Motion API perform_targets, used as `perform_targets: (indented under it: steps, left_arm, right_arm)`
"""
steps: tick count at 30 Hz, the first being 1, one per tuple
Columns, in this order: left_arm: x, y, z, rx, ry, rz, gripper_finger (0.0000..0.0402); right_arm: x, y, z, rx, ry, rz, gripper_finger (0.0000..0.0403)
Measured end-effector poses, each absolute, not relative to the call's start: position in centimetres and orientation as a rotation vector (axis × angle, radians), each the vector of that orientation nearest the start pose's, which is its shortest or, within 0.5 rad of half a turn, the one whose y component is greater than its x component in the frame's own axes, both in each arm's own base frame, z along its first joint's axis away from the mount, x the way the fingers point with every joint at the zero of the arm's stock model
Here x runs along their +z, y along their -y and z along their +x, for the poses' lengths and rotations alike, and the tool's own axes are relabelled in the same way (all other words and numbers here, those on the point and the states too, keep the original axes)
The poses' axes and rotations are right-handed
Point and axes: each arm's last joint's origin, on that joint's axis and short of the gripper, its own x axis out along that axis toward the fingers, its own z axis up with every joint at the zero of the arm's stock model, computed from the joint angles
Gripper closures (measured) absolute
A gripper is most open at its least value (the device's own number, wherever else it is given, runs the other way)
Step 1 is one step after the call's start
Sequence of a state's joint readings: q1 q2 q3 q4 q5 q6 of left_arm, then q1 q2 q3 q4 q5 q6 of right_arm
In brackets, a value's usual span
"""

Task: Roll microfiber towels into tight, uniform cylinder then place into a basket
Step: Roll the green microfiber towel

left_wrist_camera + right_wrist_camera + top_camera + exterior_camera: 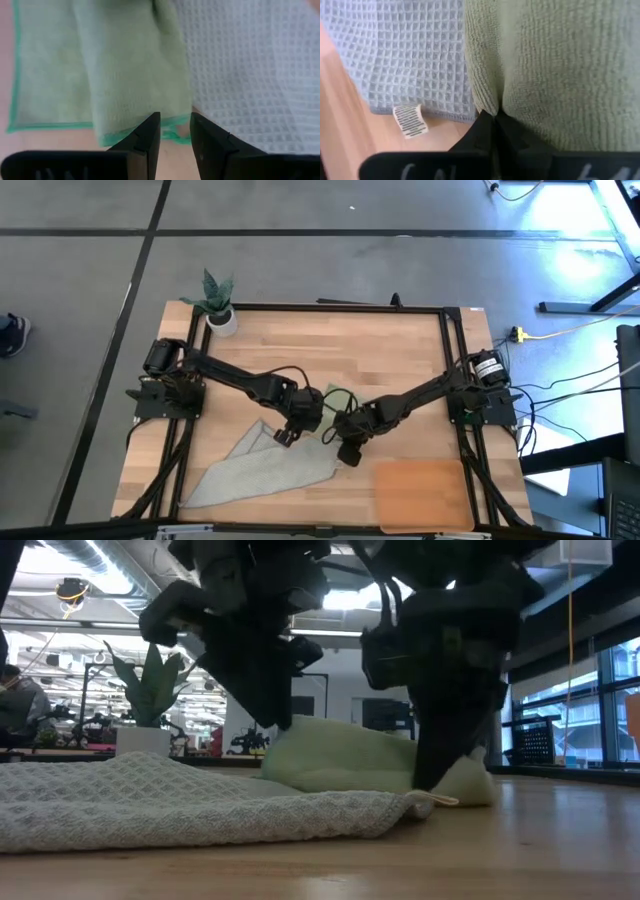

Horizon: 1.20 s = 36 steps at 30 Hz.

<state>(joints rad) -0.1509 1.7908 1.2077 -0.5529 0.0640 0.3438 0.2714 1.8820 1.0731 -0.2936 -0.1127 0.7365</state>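
The pale green towel (340, 760) lies bunched on the table mid-front. Its near part (130, 75) lies against the pale grey waffle towel (255, 470), which is spread flat toward the near left. My right gripper (494, 120) is shut on the green towel's right part (450, 780). My left gripper (175, 132) is open with a narrow gap. It points down over the green towel's hemmed edge (165, 127), where that edge meets the grey towel (250, 75). The orange-brown basket (420, 490) sits at the near right. My right gripper pinches a gathered crease of the green towel (492, 107) between its two fingertips, slanting down from above. The cloth puckers into the tips, and the towel still rests on the table. My left gripper stands just over the green hem; I cannot tell whether it touches.
A small potted plant (217, 305) stands at the far left corner. The grey towel's label (410, 120) lies at its hem beside the green towel. Bare wood (350, 345) stretches across the far half of the table. A black frame (330, 307) borders the tabletop.
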Motion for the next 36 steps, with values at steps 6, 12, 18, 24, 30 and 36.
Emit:
perform_targets:
  steps: [6,12,18,24,30,36]
  left_arm:
    - [18.5,5.7,34.8,-0.391,-1.11,0.36,0.0305]
    - [18.5,5.7,34.9,-0.389,-1.108,0.36,0.0305]
    - [18.5,5.5,34.8,-0.351,-1.118,0.378,0.0305]
    - [18.5,5.2,34.8,-0.264,-1.136,0.369,0.0305]
    - [17.8,5.2,34.6,-0.269,-1.133,0.361,0.0305]
    - [16.5,5.1,34.3,-0.166,-1.094,0.366,0.0305]
  right_arm:
    - [14.5,-8.4,34.6,-0.076,-1.148,0.636,0.0397]
    - [16.4,-6.6,34.5,-0.06,-1.115,0.712,0.0397]
    - [16.5,-5.5,34.7,-0.06,-1.132,0.821,0.0397]
    - [16.5,-5.0,34.8,-0.073,-1.126,0.831,0.0397]
    - [16.5,-5.0,34.8,-0.074,-1.126,0.831,0.0397]
    - [16.6,-5.0,34.8,-0.074,-1.124,0.832,0.0397]
